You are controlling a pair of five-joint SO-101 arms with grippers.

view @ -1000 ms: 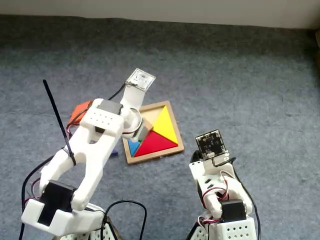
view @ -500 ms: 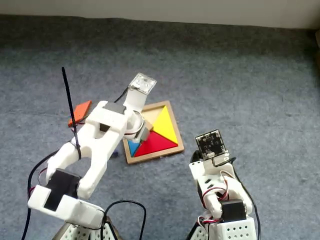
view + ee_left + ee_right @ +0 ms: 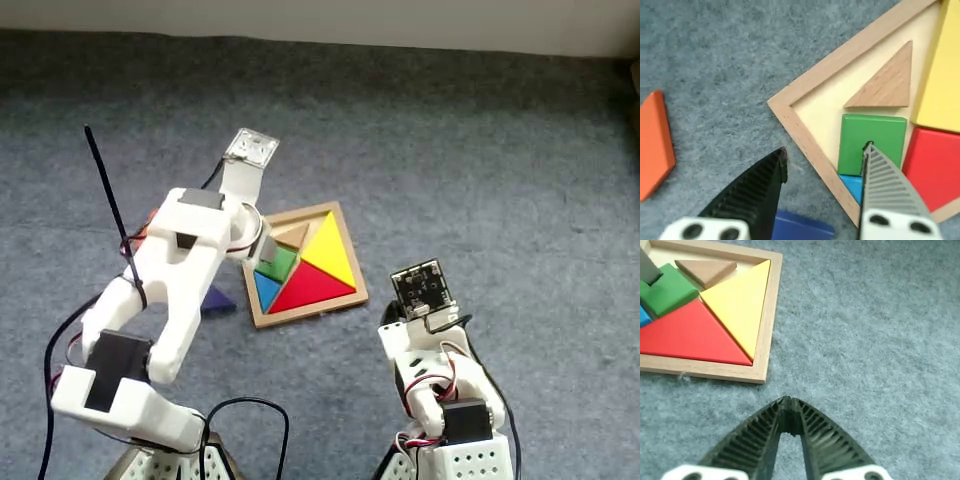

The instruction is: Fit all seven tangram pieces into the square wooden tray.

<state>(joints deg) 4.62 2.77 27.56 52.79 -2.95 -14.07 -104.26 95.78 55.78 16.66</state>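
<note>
High view, from the left: an orange piece (image 3: 655,145) and a dark blue piece (image 3: 215,298) lie out on the grey tabletop (image 3: 480,150), both clear of the square wooden tray (image 3: 300,311). The left tool (image 3: 825,148) hangs over the tray's left edge with its fingers apart and holding nothing. One finger is outside the rim and the other is over the green square (image 3: 882,131), which sits flat in the tray. Beside the square are a plain wood triangle (image 3: 887,87), a small light blue triangle (image 3: 266,290), the big red triangle (image 3: 308,288) and the big yellow triangle (image 3: 330,248). That makes five pieces in and two to go. A pale strip of tray floor shows bare along the rim by the green square. To do this step well, the left tool should probably rise straight up so that neither finger nudges the square. It could then take the dark blue or orange piece by its flat edges and turn it to match the bare gap. The right tool (image 3: 789,402) rests closed over the tabletop, apart from the tray. No writing or label can be read on any piece.
</note>
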